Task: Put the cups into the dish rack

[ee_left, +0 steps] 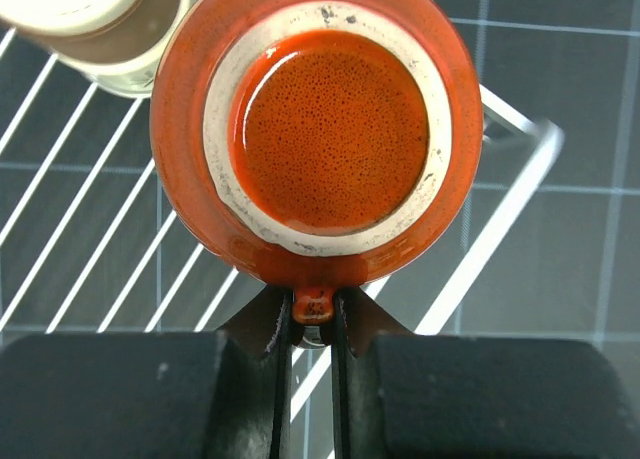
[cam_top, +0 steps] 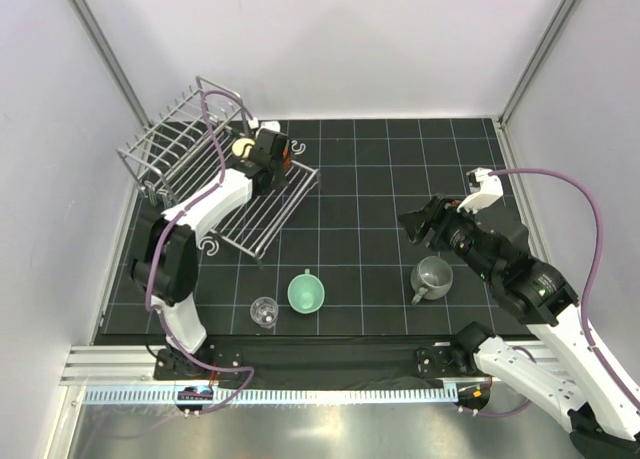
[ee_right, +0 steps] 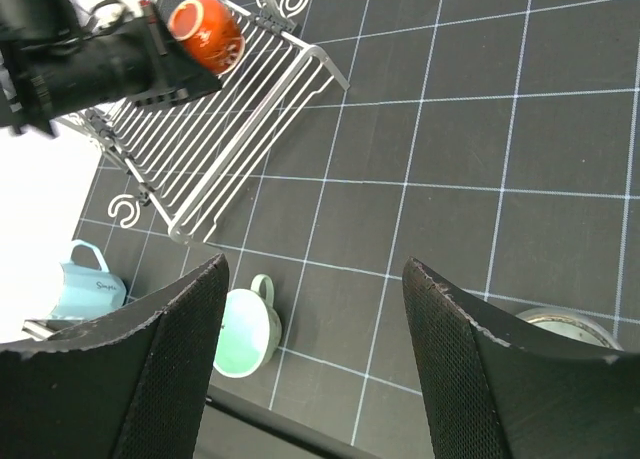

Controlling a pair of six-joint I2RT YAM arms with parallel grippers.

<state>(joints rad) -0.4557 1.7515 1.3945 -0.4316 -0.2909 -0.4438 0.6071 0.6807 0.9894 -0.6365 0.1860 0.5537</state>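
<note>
My left gripper hovers over the low part of the dish rack, shut on the handle of an orange-red cup. That cup hangs bottom-up toward the wrist camera, above the rack's bars. A beige cup sits in the rack just beside it. On the mat stand a mint green cup, a clear glass and a grey mug. My right gripper is open and empty, above the mat between the mint cup and the grey mug. A light blue cup stands near the left arm.
Small grey C-shaped clips lie by the rack: one clip at its front corner, another clip beside its right side. White walls close in the black gridded mat. A metal rail runs along the near edge.
</note>
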